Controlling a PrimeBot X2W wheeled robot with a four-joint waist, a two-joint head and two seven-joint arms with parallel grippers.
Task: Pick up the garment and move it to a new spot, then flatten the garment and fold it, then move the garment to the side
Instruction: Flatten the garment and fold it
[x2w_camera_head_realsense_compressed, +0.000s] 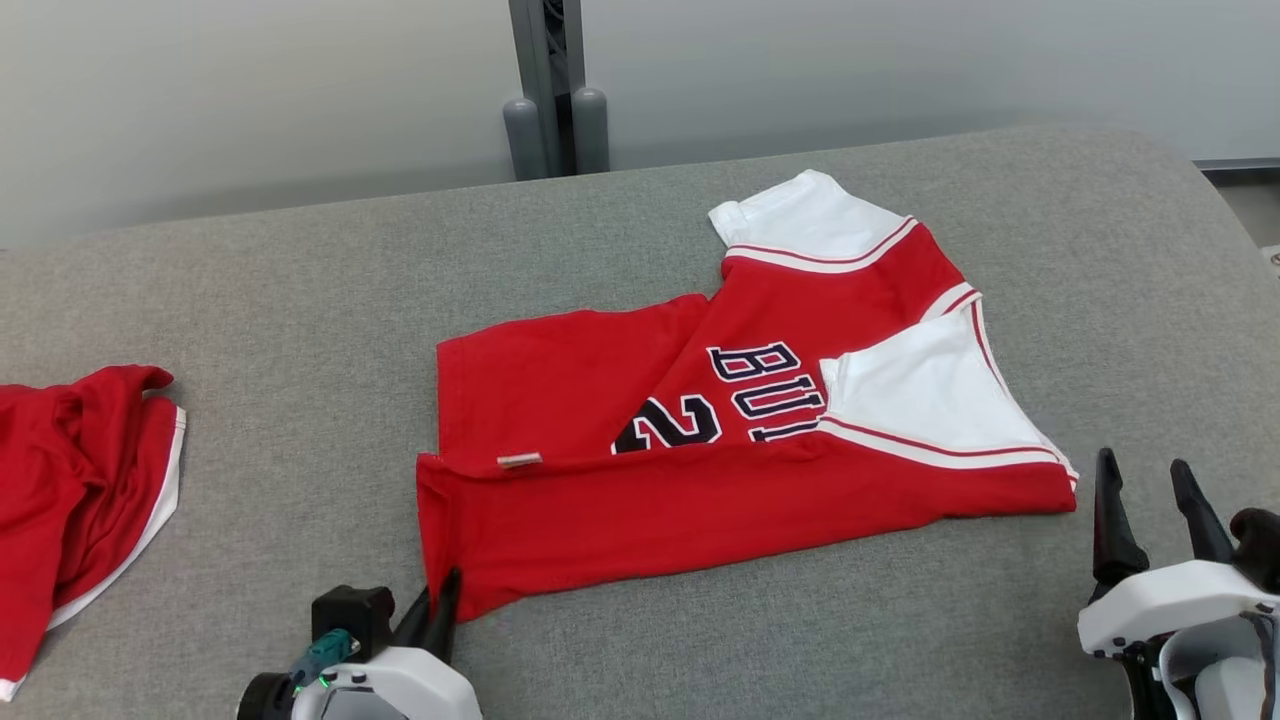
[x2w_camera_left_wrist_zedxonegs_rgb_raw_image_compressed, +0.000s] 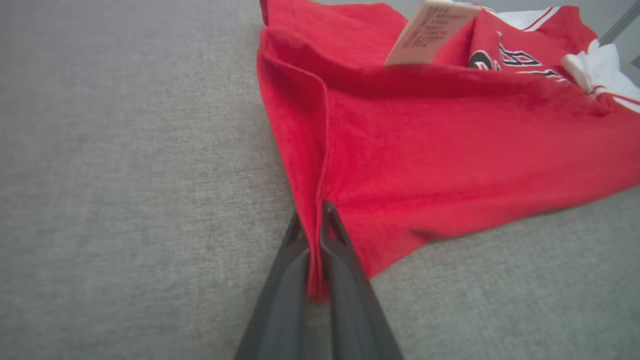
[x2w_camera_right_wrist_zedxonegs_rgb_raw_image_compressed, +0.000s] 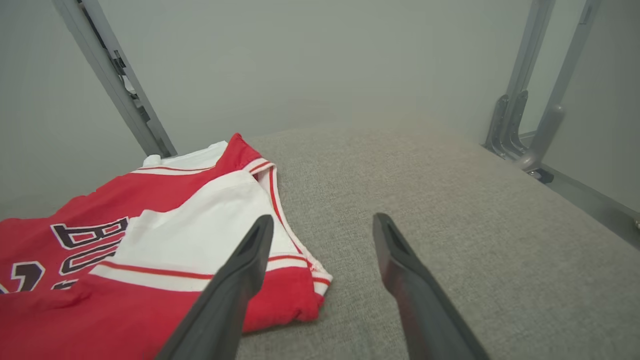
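Left end effector (x2w_camera_head_realsense_compressed: 441, 598): lower left of the head view; fingers together, clamped on the garment's near-left corner. The left wrist view shows red cloth pinched between them.
Right end effector (x2w_camera_head_realsense_compressed: 1150, 490): lower right; fingers apart, holding nothing, near the garment's near-right corner.
Garment (x2w_camera_head_realsense_compressed: 700, 430): red jersey with white panels and dark lettering, at mid-worktop, mostly flat. Its near long edge is turned over the body as a band, and a white panel lies folded in over the lettering at right.
Tag (x2w_camera_head_realsense_compressed: 519, 460): small and pale, on the band's fold line, left part.
Worktop (x2w_camera_head_realsense_compressed: 250, 330): grey fabric surface.
Red heap (x2w_camera_head_realsense_compressed: 80, 480): crumpled red-and-white cloth at the left edge, well apart from the garment.
Post (x2w_camera_head_realsense_compressed: 555, 90): grey upright behind the far edge.
Done, as judged: garment placed, partly flattened.
In hand, as judged: opening the turned-over band back out flat, starting from the pinched corner.
Left, as judged: fold the garment into a compact stack, then move the garment aside.
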